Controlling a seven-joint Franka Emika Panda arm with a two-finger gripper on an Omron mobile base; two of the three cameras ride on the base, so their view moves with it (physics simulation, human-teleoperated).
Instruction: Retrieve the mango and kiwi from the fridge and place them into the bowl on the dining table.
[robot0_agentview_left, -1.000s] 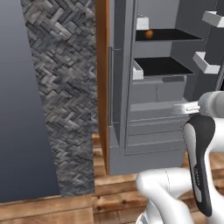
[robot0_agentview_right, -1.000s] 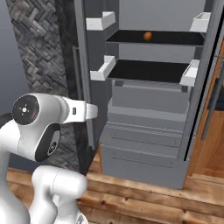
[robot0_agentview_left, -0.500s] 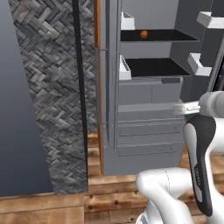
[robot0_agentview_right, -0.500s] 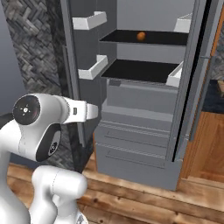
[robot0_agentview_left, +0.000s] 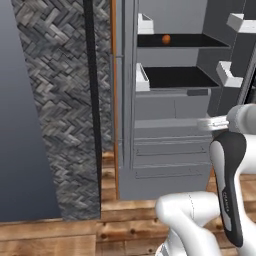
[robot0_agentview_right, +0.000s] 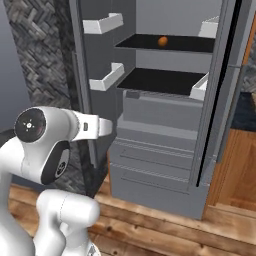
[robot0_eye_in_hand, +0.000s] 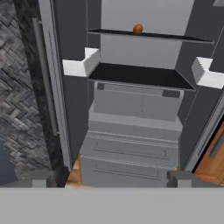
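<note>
Claw (robot0_eye_in_hand: 112, 179) is wide open, holding nothing. Small orange fruit (robot0_eye_in_hand: 138, 29), probably the mango, sits far ahead and above on the fridge (robot0_eye_in_hand: 135, 144) shelf; looks smooth, roll-prone, so pinch its middle.

You get flat, even rendered light with no glare. The fridge (robot0_agentview_right: 165, 120) interior stays dim, and edges look softly pixelated.

The fridge (robot0_agentview_left: 170, 135) (robot0_agentview_right: 165, 145) (robot0_eye_in_hand: 135, 127) is a tall matte grey cabinet standing with both doors swung open, white door shelves on each side and grey drawers stacked below two dark interior shelves. A small round orange fruit (robot0_agentview_left: 166, 39) (robot0_agentview_right: 162, 41) (robot0_eye_in_hand: 138, 29), apparently the mango, sits on the upper dark shelf toward the back. The lower dark shelf lies bare.
</note>
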